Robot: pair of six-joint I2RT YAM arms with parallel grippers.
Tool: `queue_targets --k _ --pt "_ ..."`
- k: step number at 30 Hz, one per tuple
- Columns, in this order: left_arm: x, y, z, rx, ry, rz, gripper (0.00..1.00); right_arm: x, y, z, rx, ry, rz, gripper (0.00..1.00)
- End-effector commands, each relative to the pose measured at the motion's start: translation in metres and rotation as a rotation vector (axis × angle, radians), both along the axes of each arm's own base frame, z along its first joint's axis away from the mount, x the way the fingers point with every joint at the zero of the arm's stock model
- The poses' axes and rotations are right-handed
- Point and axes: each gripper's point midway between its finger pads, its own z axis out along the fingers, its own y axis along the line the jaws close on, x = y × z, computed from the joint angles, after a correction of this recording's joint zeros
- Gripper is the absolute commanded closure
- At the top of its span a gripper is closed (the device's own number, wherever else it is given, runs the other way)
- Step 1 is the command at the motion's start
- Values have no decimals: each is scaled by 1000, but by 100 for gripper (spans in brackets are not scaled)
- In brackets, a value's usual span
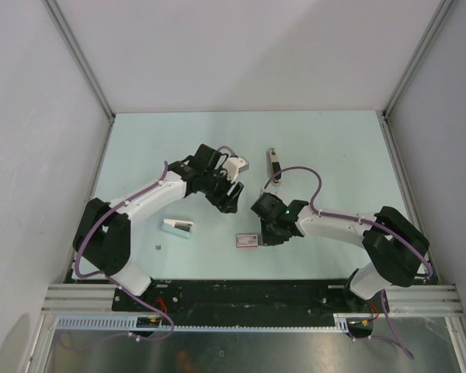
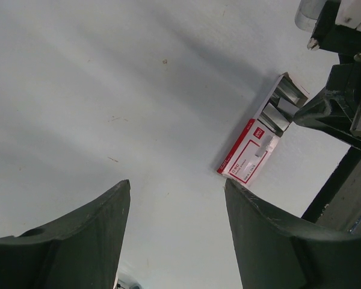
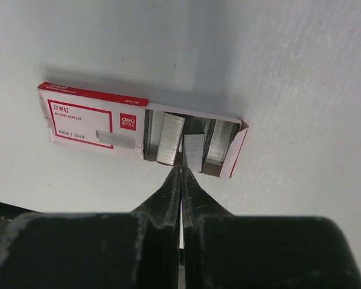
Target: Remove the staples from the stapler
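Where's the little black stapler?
In the top view, the stapler lies near the middle, just right of the left gripper and beyond the right gripper at the staple box.

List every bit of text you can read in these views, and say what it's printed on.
"deli": red patch on the staple box lid, right wrist view.
"STAPLES": small line under the Chinese heading on the lid; the number before it is blurred.
"24/6": red edge strip; last digit uncertain.
Left wrist view: label too blurred.
Top view: nothing readable.
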Motion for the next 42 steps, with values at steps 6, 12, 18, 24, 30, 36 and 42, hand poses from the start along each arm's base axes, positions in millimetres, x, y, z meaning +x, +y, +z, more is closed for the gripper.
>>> queue_targets --k 6,12,18,24,30,36,42 --pt "1 -4 10 -18 -63 -63 31 2 2 -6 1 -2 -11 100" --pt "1 -3 8 -14 -60 -64 31 6 8 -4 29 -8 -8 99" --pt "2 -1 5 -2 -71 -74 30 9 17 27 135 -49 -8 95" --pt "3 0 5 7 -91 -99 28 18 6 67 226 -98 -57 90" --pt "-8 -3 -11 37 -90 -187 27 27 -24 60 188 -92 -107 80" --pt "-27 3 -48 126 -62 -284 27 19 -35 34 311 -1 -139 71" --pt "-29 7 -67 176 -68 -313 28 18 -36 30 498 40 -182 69"
